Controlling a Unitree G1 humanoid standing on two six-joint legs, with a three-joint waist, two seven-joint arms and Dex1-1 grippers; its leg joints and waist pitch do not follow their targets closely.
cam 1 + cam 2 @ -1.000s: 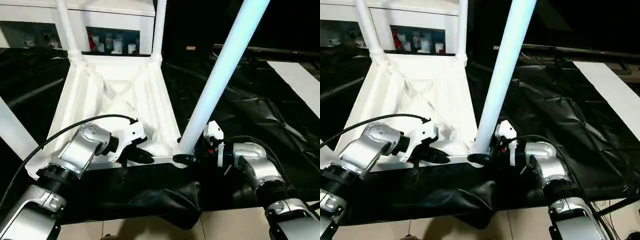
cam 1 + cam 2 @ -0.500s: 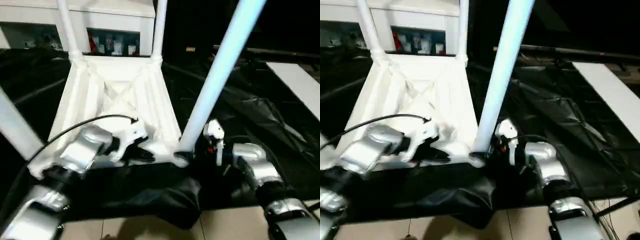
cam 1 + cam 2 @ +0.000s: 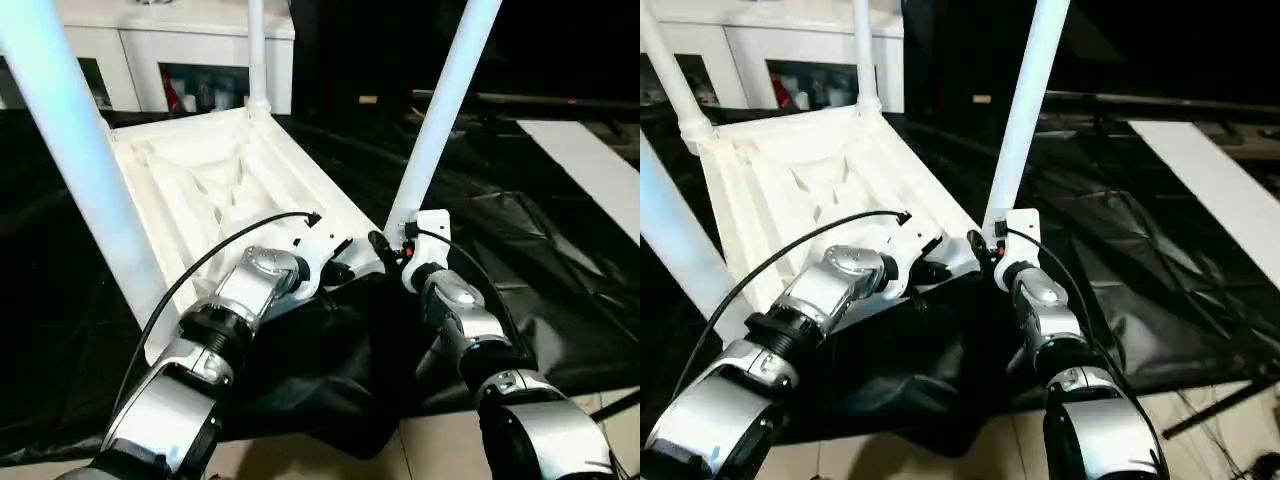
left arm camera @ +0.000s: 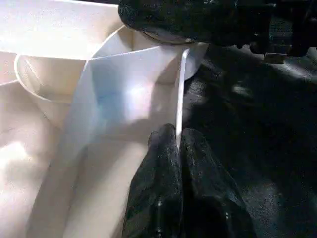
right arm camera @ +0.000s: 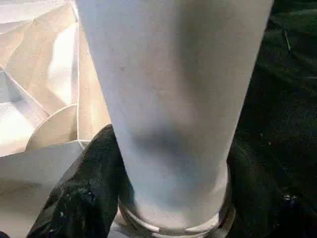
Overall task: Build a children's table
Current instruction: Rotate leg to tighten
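The white table top (image 3: pixel 215 185) lies upside down, ribbed underside up, tilted on the black sheet. Tapered white legs stand in its corner sockets: one near left (image 3: pixel 80 150), one at the back (image 3: pixel 257 50), one at the near right corner (image 3: pixel 440 110), and another at the back left (image 3: pixel 670 75). My left gripper (image 3: pixel 338 270) is shut on the thin rim wall (image 4: pixel 178 99) of the top, beside that corner. My right gripper (image 3: pixel 385 245) is shut around the base of the right leg (image 5: pixel 173 99), a black finger (image 5: pixel 84 193) on either side just above the socket.
A crumpled black plastic sheet (image 3: pixel 520 230) covers the floor under the table. A white cabinet (image 3: pixel 200 40) with small items on its shelves stands behind. A flat white board (image 3: pixel 590 160) lies at the right. Pale floor tiles (image 3: pixel 430 445) show at the near edge.
The camera has barely moved. Both arms are stretched further forward, and the table top looks turned with its gripped corner further from me. Both grippers keep their holds.
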